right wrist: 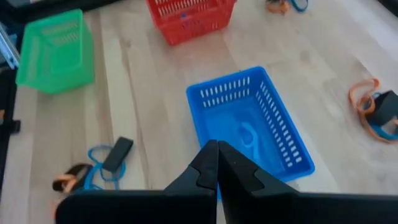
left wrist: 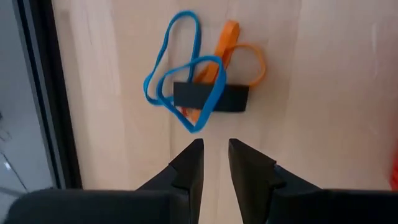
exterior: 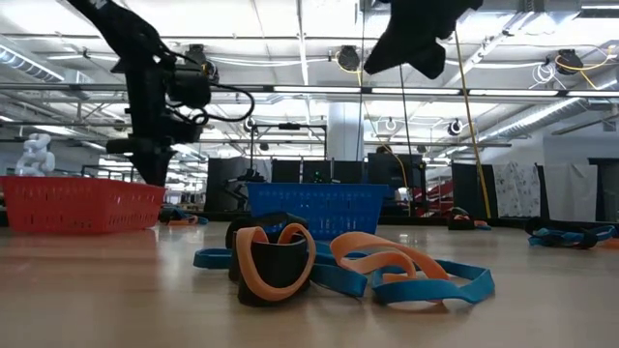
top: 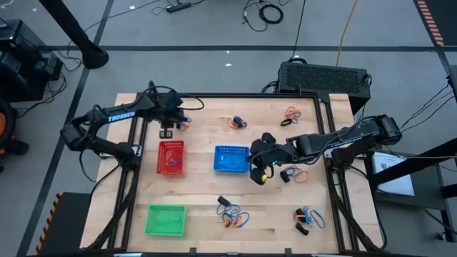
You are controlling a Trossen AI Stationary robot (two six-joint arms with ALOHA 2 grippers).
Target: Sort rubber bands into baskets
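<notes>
On the pale wooden table (top: 207,189), three shallow rectangular plastic mesh baskets wait: a red basket (top: 171,157) at about nine o'clock from the table's middle, a blue basket (top: 230,159) near the centre, and a green basket (top: 166,220) toward seven o'clock. Small thin elastic rubber bands in blue, orange and black lie in scattered tangles around them.

The left gripper (left wrist: 215,155) hangs just short of one such tangle (left wrist: 202,84) near the table's eleven o'clock corner, beyond the red basket. Its fingers stand narrow, a slim gap between them, holding nothing. That tangle joins a blue loop, an orange loop and a flat black band, overlapping one another.

The right gripper (right wrist: 217,163) sits at the three o'clock rim of the blue basket, fingers pressed together with nothing visible between them. A thin blue band (right wrist: 247,134) already lies on that basket's floor.

The step in hand looks like a pick from the left tangle. To do it well, the fingers should widen first, then descend onto one strand where it lies clear of the others, such as the blue loop's outer curve. Gripping at the black band's crossing risks lifting all three colours together.

More tangles remain at one (top: 291,114), three (top: 296,173), five (top: 307,218) and six o'clock (top: 233,215).
</notes>
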